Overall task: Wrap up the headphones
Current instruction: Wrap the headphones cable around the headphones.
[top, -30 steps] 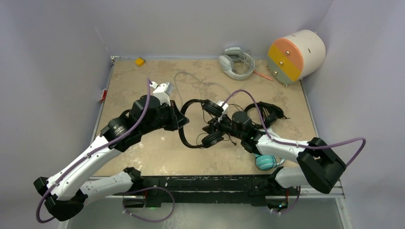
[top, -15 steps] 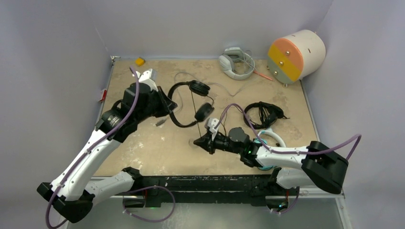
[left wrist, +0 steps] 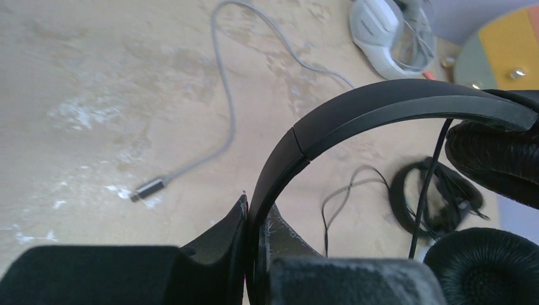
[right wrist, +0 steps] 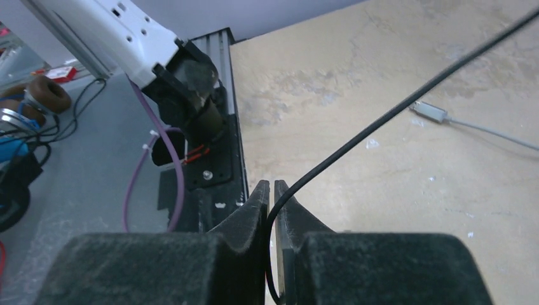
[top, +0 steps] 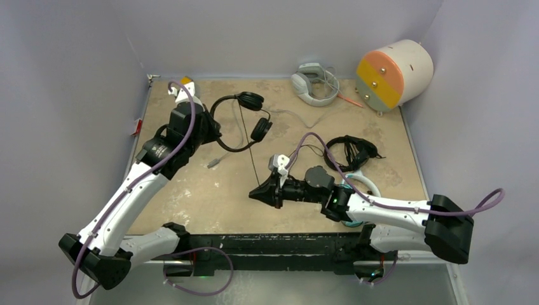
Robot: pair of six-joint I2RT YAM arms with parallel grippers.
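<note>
Tan, marbled tabletop point(top: 191, 190), lilac walls all round, both arms reaching in from the near edge.

Left gripper point(top: 210, 124) first: jaws clamped tight on the band of the black headphones point(top: 250, 100), far-left part of the table. Wrist cam confirms it, left gripper point(left wrist: 254, 219) fingers pressed either side of the band and no gap showing. The black headphones point(left wrist: 381, 105) arc up & right from the pinch, both padded cups hanging at the right edge of that view. Looks raised off the surface, tho can't say for sure.

Over to the right gripper point(top: 255, 196), low near the front-centre, pointing left. Jaws nearly together, nipping the thin black cord point(top: 252, 159). Its wrist cam: right gripper point(right wrist: 272, 190) w/ the cord point(right wrist: 394, 114) caught btwn the fingertips, then running straight off up-right. In the top view that cord goes in a straight line from the cups down to the pinch.

Further out: a second black pair point(top: 351, 151) bundled w/ its cord, right of centre, well apart from both grippers. The teal pair w/ white band point(top: 368, 181) sits just behind the right arm, partly hidden.

Grey cable plug point(top: 214, 163) lies on the table near the left arm. Grey-white headphones point(top: 311, 82) at the back edge, orange-faced cylinder point(top: 394, 73) beside them, back-right corner.
</note>
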